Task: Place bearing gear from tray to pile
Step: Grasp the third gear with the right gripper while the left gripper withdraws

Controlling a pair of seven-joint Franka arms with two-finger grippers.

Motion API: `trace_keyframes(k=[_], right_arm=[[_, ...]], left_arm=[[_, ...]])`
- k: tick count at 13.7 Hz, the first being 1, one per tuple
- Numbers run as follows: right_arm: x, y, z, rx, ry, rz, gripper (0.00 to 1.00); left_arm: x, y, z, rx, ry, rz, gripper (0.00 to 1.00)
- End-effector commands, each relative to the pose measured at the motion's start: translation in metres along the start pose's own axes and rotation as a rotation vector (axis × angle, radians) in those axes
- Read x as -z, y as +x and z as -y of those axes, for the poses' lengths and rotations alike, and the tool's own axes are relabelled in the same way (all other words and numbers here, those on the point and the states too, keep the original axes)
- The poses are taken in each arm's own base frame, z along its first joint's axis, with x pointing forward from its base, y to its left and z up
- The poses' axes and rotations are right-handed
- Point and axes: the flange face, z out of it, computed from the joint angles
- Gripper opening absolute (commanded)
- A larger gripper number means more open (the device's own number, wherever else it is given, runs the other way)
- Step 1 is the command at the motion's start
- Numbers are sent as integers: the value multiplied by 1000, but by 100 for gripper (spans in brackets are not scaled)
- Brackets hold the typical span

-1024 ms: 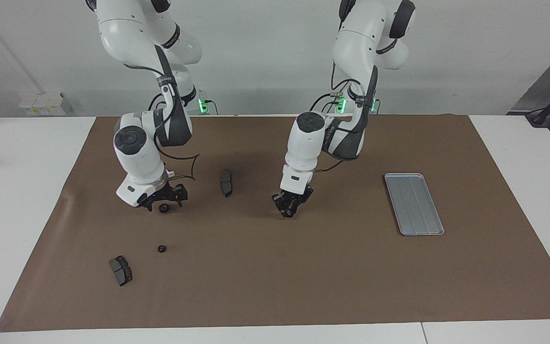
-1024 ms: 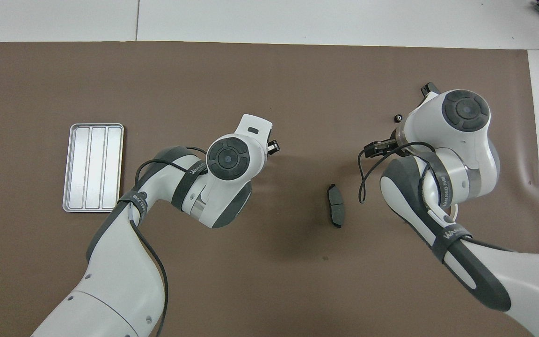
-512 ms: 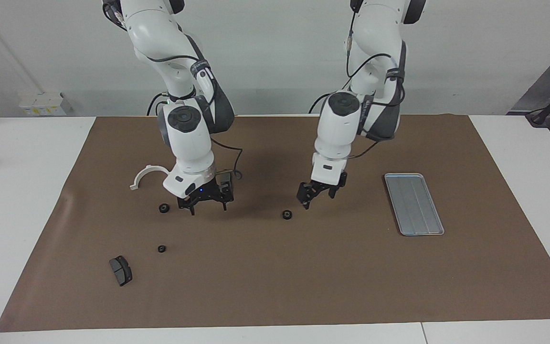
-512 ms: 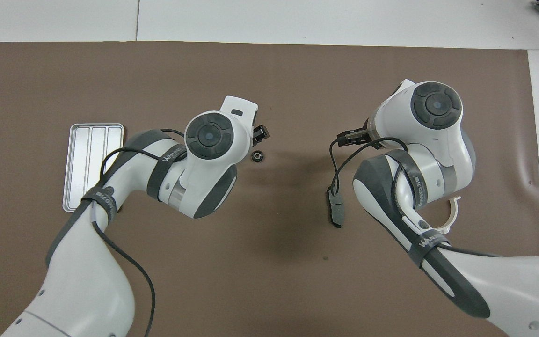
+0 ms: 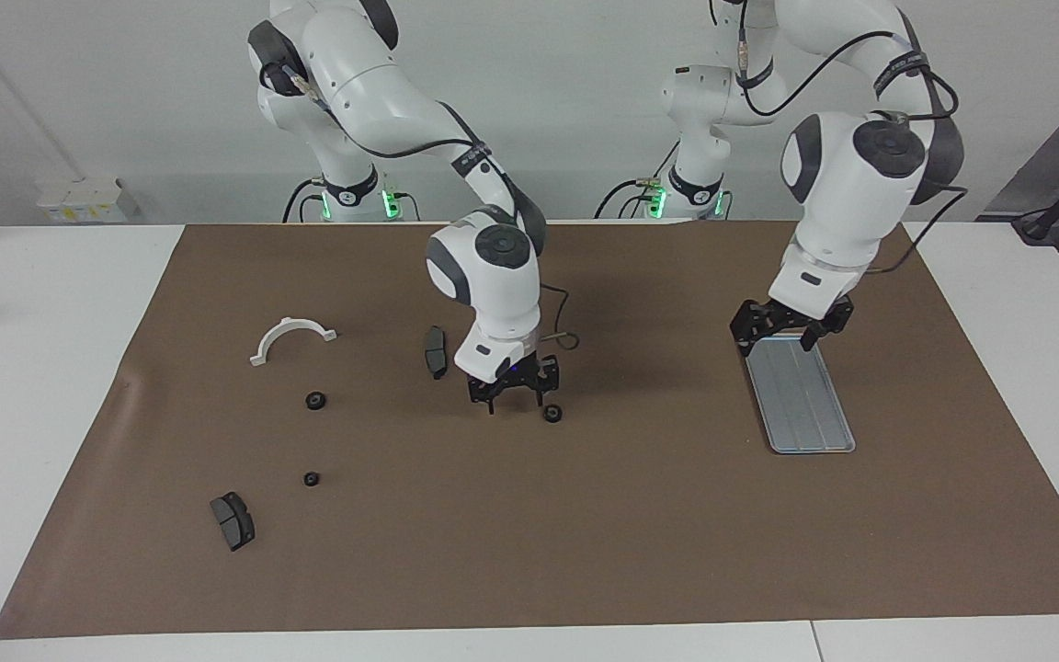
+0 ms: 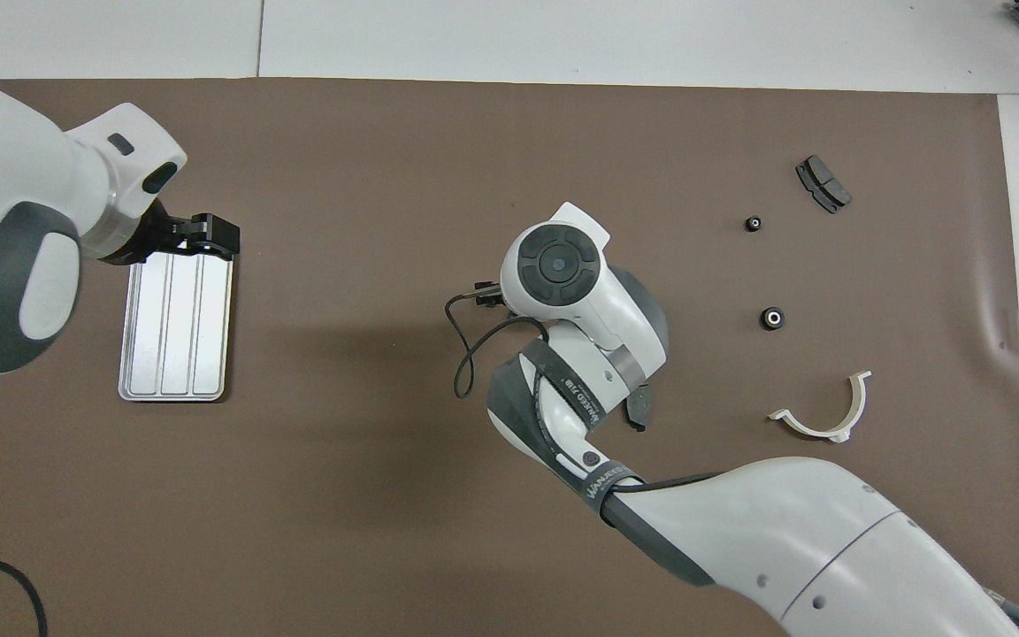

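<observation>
The silver tray (image 5: 805,405) (image 6: 175,332) lies bare toward the left arm's end of the mat. My left gripper (image 5: 776,345) (image 6: 207,237) hangs open over the tray's end farther from the robots, holding nothing. A black bearing gear (image 5: 552,413) lies on the mat near the middle. My right gripper (image 5: 515,405) is low over the mat right beside it, open, the gear just outside its fingers. In the overhead view the right wrist hides both. The pile spreads toward the right arm's end: a white half-ring bracket (image 5: 290,333) (image 6: 819,416) and two small gears (image 5: 314,401) (image 5: 311,479).
One dark brake pad (image 5: 436,351) (image 6: 638,411) lies close to the right gripper, toward the right arm's end. Another brake pad (image 5: 233,519) (image 6: 822,184) lies far from the robots. The brown mat (image 5: 585,552) covers the white table.
The left gripper opened and left the gear on the mat, then swung away to above the tray. The right arm travelled from the pile to the middle, beside the gear.
</observation>
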Motion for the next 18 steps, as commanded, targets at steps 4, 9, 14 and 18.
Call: trace_keyframes(k=[4,9,14,18], right_arm=[[-3,10,26,-29,65,-93,75],[-10,7,27,-15,70,-106,71],[-23,-3,24,-7,48,-71,64],[-24,-6,25,-6,36,-53,44]], left_arm=[[45,-32,73,-90,-12,-14,100],[84,-48,47,-69,-22,-5,100],[97,-57,41,-60,-22,27,100],[121,-58,48,-52,-26,41,100]])
